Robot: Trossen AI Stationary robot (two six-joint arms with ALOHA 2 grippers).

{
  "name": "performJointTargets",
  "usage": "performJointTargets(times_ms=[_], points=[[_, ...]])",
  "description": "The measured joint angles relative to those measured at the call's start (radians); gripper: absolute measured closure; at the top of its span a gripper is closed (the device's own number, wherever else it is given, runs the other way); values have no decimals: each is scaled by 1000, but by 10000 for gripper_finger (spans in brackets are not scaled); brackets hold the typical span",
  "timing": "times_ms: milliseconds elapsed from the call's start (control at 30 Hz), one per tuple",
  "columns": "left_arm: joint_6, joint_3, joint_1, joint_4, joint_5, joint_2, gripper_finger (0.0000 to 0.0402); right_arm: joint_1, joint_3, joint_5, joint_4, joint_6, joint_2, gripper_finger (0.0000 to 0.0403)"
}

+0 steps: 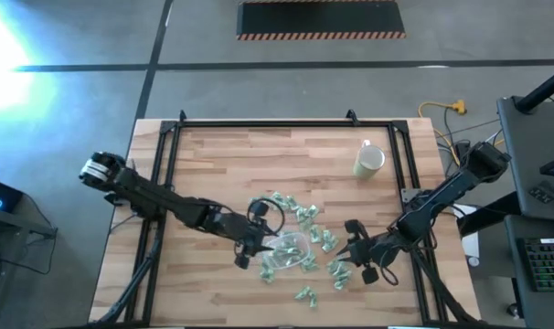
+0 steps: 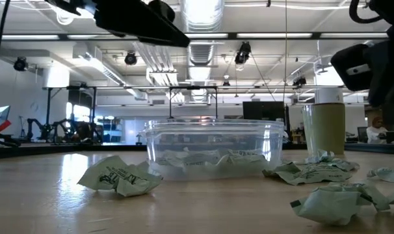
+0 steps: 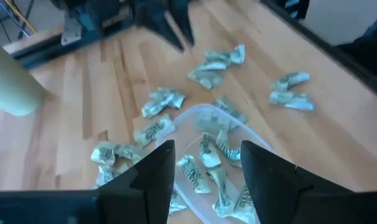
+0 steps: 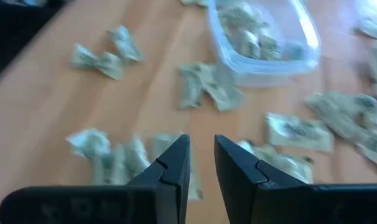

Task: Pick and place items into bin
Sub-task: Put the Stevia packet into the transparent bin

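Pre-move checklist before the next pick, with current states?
1. Bin upright on table: ok.
2. Bin has room: ok, only a few pieces inside.
3. Left gripper open and empty over the bin: ok.
4. Right gripper empty, fingers slightly apart above loose pieces: ok.
5. Piece lined up between right fingers: cannot tell.
6. Mug clear of both arms: ok.
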Motion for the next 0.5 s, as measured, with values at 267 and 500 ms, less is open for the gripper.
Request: performJointTargets(times_ms=[267,500], points=[[-21,-88,0,-12,1,-112,235,-45,-12,76,4,3,0,316],[-74,-133,-1,-24,2,-144,235,-117,-16,-9,7,38,79,268]])
